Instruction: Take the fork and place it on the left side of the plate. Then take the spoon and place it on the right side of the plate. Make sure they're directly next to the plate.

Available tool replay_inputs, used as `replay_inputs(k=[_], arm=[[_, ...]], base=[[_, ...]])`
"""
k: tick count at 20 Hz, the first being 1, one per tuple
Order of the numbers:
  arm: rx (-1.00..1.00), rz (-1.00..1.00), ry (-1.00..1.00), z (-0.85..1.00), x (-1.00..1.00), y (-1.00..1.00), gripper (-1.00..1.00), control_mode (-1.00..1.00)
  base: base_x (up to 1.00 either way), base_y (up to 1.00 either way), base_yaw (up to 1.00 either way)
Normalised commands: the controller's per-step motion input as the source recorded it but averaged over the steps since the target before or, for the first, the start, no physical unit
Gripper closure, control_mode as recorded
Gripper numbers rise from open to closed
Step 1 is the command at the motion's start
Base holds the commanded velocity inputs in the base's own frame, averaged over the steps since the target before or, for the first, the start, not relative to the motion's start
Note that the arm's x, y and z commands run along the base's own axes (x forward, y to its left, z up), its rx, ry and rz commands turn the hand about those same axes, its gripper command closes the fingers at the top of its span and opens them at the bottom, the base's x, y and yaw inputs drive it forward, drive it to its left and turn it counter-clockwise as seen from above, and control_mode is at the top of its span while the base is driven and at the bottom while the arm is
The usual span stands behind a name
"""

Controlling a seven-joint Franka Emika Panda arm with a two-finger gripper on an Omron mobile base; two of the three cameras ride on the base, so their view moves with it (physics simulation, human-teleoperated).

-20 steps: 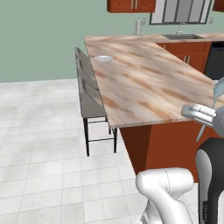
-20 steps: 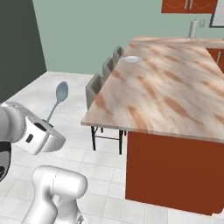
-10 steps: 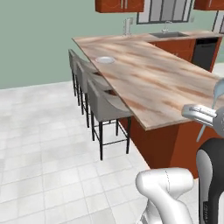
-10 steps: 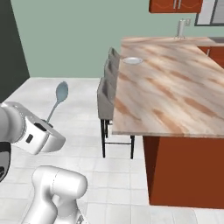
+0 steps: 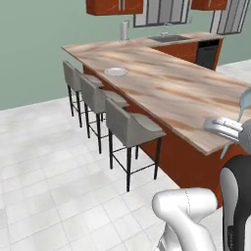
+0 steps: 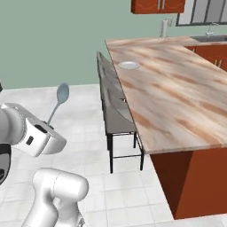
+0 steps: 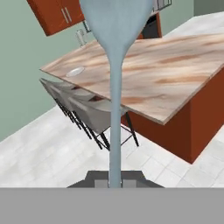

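Note:
My gripper (image 7: 114,182) is shut on the handle of the pale blue spoon (image 7: 115,74), which stands upright with its bowl at the top of the hand view. The same spoon (image 6: 60,98) rises from the gripper (image 6: 48,126) over the floor, well short of the counter. A part of the spoon (image 5: 243,102) shows at the right edge above the gripper (image 5: 233,129). The small white-grey plate (image 5: 116,71) (image 6: 128,65) (image 7: 75,71) lies on the far part of the marbled counter near its stool-side edge. The orange fork is out of view.
The long marbled counter (image 5: 186,93) (image 6: 177,88) has a red-brown base. Three grey bar stools (image 5: 128,128) (image 6: 116,119) stand along its side. A sink (image 5: 169,37) and a paper towel roll (image 5: 125,30) sit at the far end. Tiled floor (image 5: 44,166) spreads wide.
The whole scene has shifted in both base views, so the base has driven and turned; the counter's stool side with the stools now shows. The spoon stays in the gripper.

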Motion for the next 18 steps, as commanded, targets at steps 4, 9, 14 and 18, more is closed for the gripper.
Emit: replay_inputs(k=[4, 9, 14, 18], arm=[[0.0, 0.0, 0.0, 0.0, 0.0, 0.0, 1.0, 1.0], [0.0, 0.0, 0.0, 0.0, 0.0, 0.0, 1.0, 1.0], [0.0, 0.0, 0.0, 0.0, 0.0, 0.0, 1.0, 1.0], [0.0, 0.0, 0.0, 0.0, 0.0, 0.0, 1.0, 1.0]], base=[[0.68, 0.97, -0.37], [0.75, 0.95, -0.37], [0.79, 0.91, -0.38], [0.79, 0.91, -0.38]])
